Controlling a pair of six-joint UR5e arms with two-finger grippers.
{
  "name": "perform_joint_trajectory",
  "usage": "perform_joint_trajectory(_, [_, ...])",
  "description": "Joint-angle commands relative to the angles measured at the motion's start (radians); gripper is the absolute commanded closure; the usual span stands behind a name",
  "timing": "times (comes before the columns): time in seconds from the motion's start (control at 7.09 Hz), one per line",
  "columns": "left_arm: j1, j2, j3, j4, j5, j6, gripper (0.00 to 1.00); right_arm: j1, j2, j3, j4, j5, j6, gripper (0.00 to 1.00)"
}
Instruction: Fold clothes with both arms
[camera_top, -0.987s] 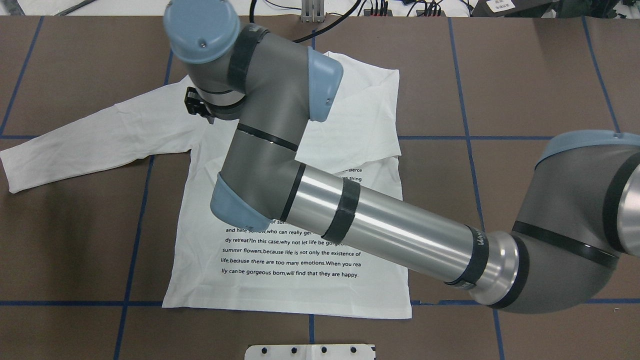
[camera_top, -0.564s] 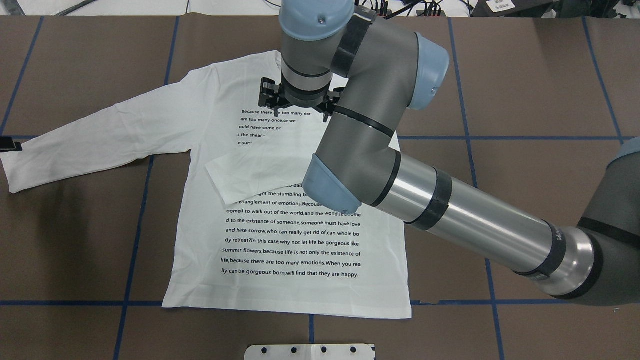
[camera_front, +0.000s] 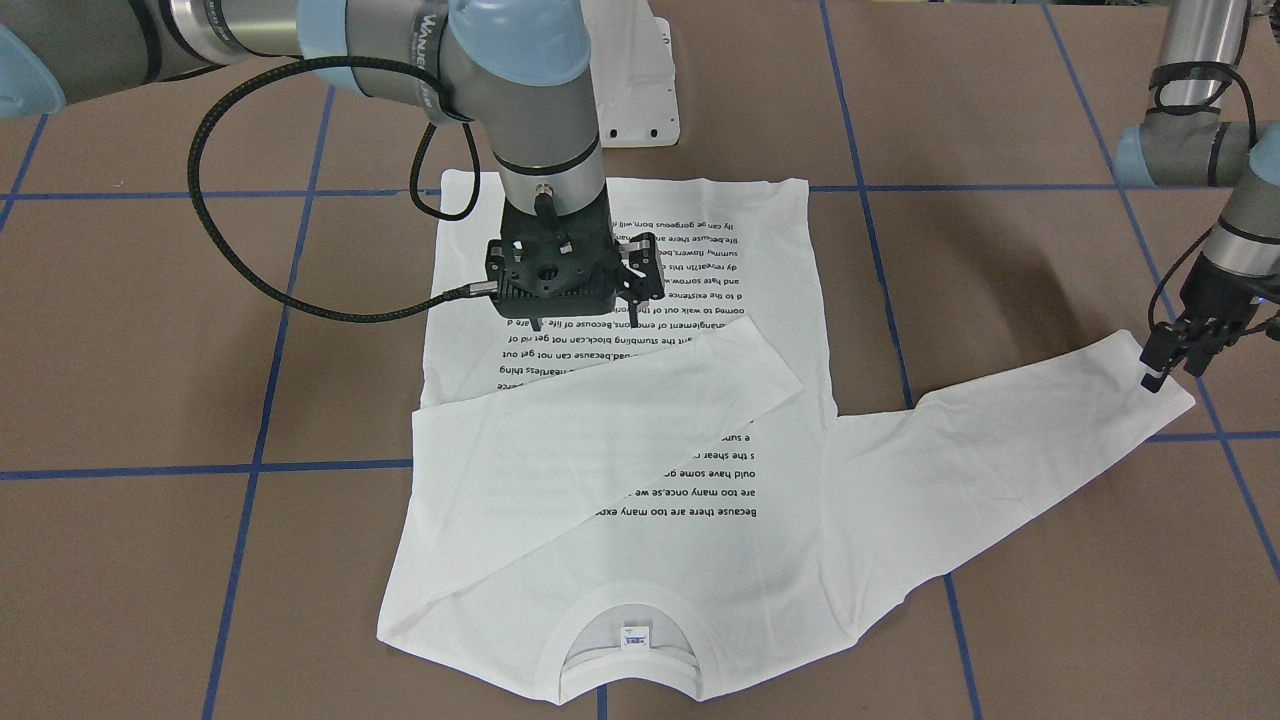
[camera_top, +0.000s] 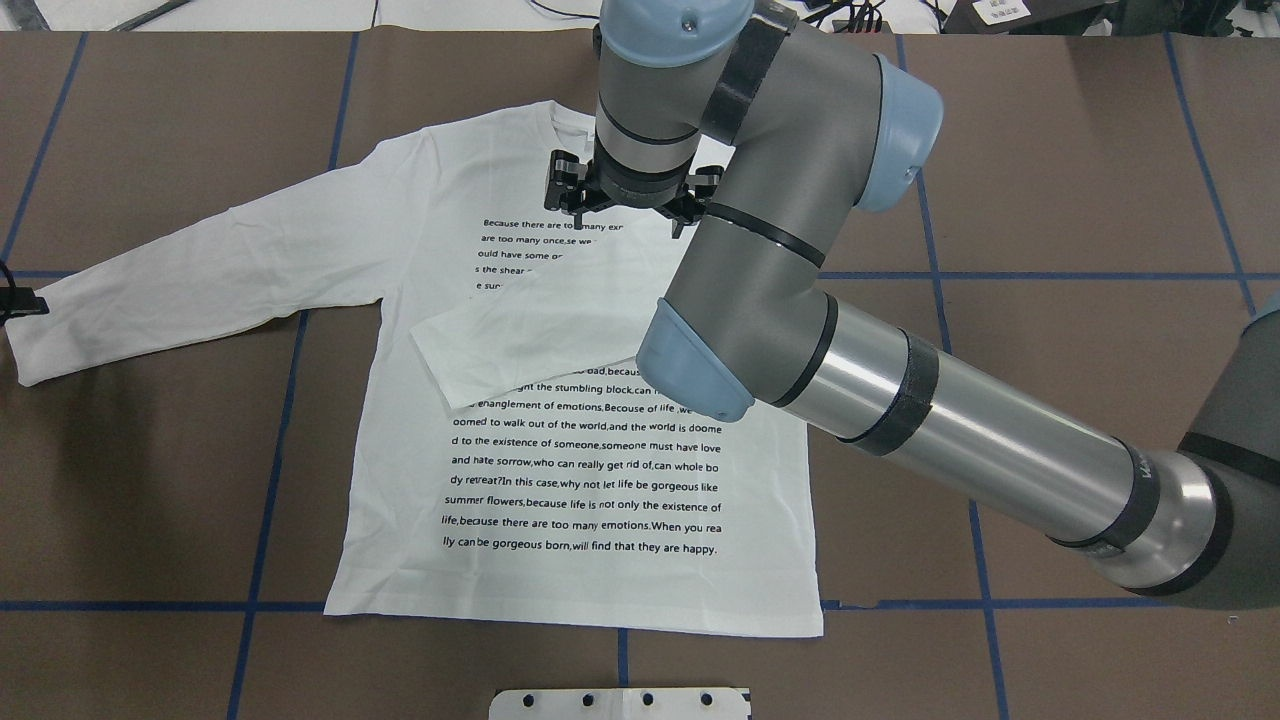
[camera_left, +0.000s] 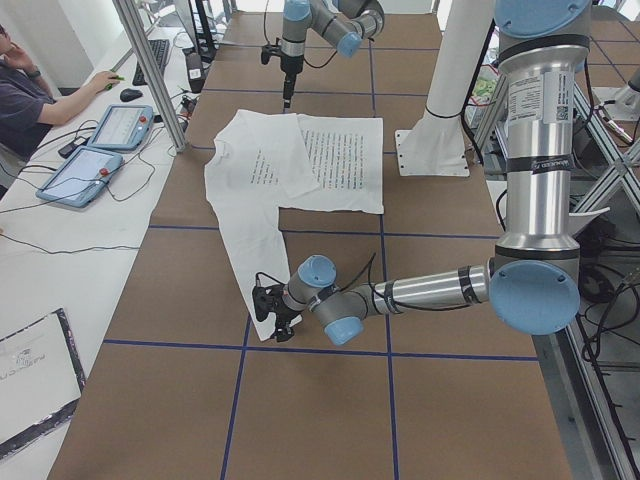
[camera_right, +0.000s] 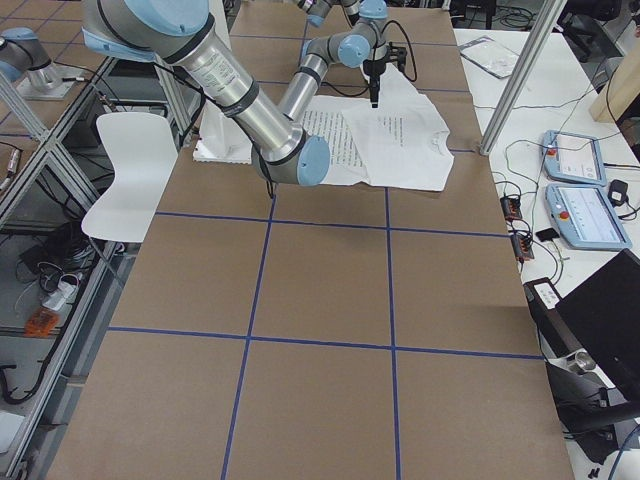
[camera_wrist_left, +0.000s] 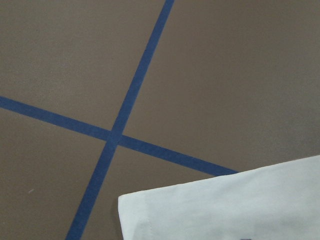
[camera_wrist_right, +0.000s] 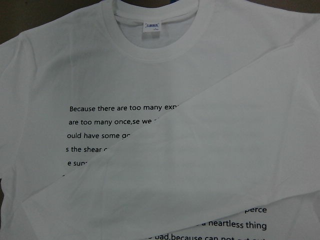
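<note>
The white long-sleeved T-shirt lies flat with its text side up, neck towards the far side of the table. One sleeve is folded across the chest. The other sleeve stretches out to the left. Above the upper chest my right gripper hovers open and holds nothing; its wrist view shows the neck label and the folded sleeve. My left gripper stands open just over the outstretched sleeve's cuff, not gripping it.
Blue tape lines grid the brown table. A white pedestal plate sits at the near edge by the shirt's hem. A person sits at a side desk with tablets. A white chair stands beside the table.
My right arm swung from over the shirt's own right shoulder to the right, over the upper chest. The left gripper came into the overhead view at the cuff.
</note>
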Motion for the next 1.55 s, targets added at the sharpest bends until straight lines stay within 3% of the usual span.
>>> perform_joint_trajectory(0.0, [0.001,0.0,0.008,0.001,0.009,0.003,0.3,0.0,0.0,0.001,0.001,-0.002,0.001,0.0])
perform_joint_trajectory(1.41, [0.004,0.0,0.016,0.006,0.021,0.004,0.37,-0.012,-0.01,-0.001,0.006,-0.012,0.001,0.0])
